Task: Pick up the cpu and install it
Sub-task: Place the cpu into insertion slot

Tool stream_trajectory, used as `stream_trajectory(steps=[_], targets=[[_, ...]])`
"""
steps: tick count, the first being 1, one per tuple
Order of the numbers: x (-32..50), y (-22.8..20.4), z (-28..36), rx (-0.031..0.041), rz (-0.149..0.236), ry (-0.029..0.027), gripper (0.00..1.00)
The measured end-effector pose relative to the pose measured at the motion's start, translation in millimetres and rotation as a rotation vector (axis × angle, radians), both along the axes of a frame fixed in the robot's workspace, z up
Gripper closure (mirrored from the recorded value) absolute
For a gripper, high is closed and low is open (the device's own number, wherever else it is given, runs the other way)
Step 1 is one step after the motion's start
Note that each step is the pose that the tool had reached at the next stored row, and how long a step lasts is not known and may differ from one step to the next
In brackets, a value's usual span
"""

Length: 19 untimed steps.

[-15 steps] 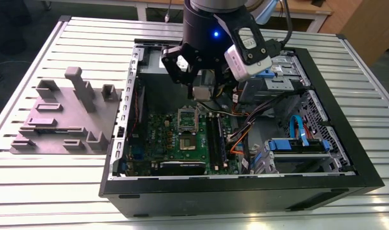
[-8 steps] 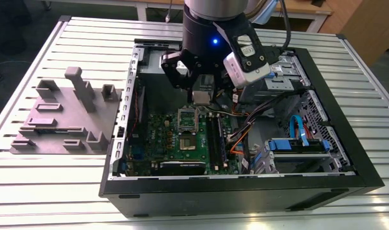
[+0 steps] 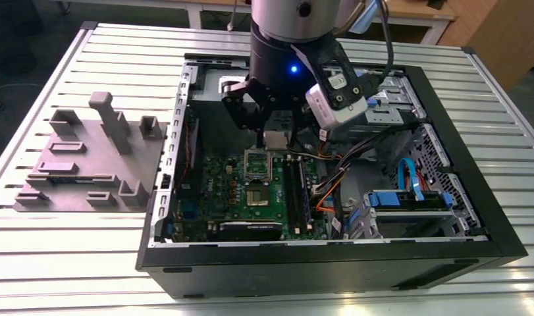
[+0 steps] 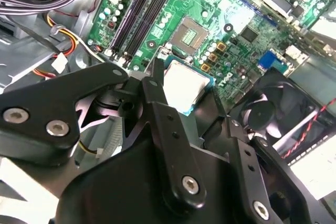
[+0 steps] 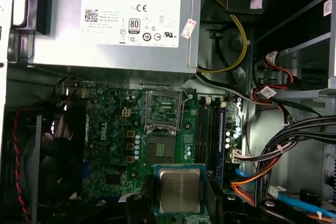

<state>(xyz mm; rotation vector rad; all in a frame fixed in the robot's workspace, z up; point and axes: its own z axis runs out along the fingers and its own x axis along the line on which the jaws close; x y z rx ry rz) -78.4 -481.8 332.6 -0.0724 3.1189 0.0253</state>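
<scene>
- We are holding the cpu (image 5: pixel 180 190) flat above the green motherboard (image 5: pixel 113 145), near the open socket (image 5: pixel 161 150).
- Our gripper (image 3: pixel 276 137) is clamping its opposite edges.
- The arm (image 3: pixel 293 39) is pointing straight down into the computer case (image 3: pixel 319 270).

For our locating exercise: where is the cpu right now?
In both wrist views the cpu is held in the pincer above the green motherboard, near the open socket.
</scene>
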Motion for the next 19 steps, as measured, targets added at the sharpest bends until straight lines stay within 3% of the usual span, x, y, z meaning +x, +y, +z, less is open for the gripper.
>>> stream_trajectory(steps=[6, 13, 19], targets=[[0.0, -0.2, -2.0, -0.0002, 0.004, 0.0, 0.53], [0.0, -0.3, -13.8, -0.0001, 0.004, 0.0003, 0.53], [0.0, -0.5, -19.8, -0.0001, 0.004, 0.0003, 0.53]])
